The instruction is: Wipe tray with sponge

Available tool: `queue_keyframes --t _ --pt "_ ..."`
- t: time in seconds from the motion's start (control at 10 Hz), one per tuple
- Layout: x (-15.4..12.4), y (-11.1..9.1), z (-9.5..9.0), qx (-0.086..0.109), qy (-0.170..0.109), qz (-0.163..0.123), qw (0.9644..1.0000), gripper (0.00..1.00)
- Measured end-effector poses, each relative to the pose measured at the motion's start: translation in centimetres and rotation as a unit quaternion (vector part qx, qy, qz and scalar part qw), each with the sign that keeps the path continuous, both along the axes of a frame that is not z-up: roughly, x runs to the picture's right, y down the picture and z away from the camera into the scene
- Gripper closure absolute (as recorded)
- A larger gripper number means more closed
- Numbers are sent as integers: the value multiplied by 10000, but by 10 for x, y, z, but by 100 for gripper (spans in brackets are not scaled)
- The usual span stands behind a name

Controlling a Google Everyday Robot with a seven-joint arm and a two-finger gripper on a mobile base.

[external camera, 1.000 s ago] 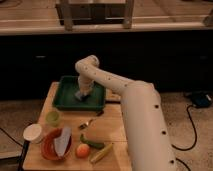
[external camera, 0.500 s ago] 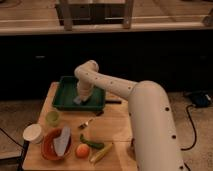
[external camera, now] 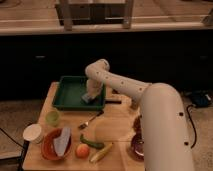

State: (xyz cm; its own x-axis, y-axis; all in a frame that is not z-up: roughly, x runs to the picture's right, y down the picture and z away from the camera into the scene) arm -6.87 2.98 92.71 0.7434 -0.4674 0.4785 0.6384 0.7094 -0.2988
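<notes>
wooden table (external camera: 120, 131) under everything. far left: white cup (external camera: 32, 133) at the front-left edge, orange bowl (external camera: 49, 149) just beside it with a grey item (external camera: 62, 141) inside, small green cup (external camera: 52, 117) behind the bowl. next over: green tray (external camera: 67, 87) at the back-left of the table, bare floor showing across its left half. in front of the tray: round orange fruit (external camera: 81, 150), green pepper (external camera: 93, 143), yellow item (external camera: 101, 152), fork (external camera: 90, 120) lying between tray and produce.

then the gripper (external camera: 90, 94), down inside the tray at the front-right corner, near the right wall. pale patch right under it, likely the sponge (external camera: 85, 99), resting on the tray floor. cannot tell the gripper's state: wide, narrow or clamped on the sponge. white arm (external camera: 150, 105) running from the tray rightward and down to the near right. dark bowl (external camera: 136, 146) partly hidden behind it.

judged step: mid-wipe, right side of tray.

- press the sponge flat to the floor, not on an edge.
- drag leftward in straight overlapping passes toward the left half.
- low, but clear of the rim.
- ease off before the walls to avoid shoving the tray toward the green cup.
- steady wrist, to avoid losing the sponge.

risk: tray sliding on the wood under a sideways push.
</notes>
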Motion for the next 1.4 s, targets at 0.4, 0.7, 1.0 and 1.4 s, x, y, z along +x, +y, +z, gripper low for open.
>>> queue_keyframes --t 0.4,0.7,1.0,1.4 --pt "-27 -17 15 6 -68 -96 9999 100" --pt "-73 -10 15 -27 -386 -536 9978 100" --pt "-78 22 -6 -104 -633 -828 9945 100" --pt "-23 36 -11 -168 -453 -566 9972 100"
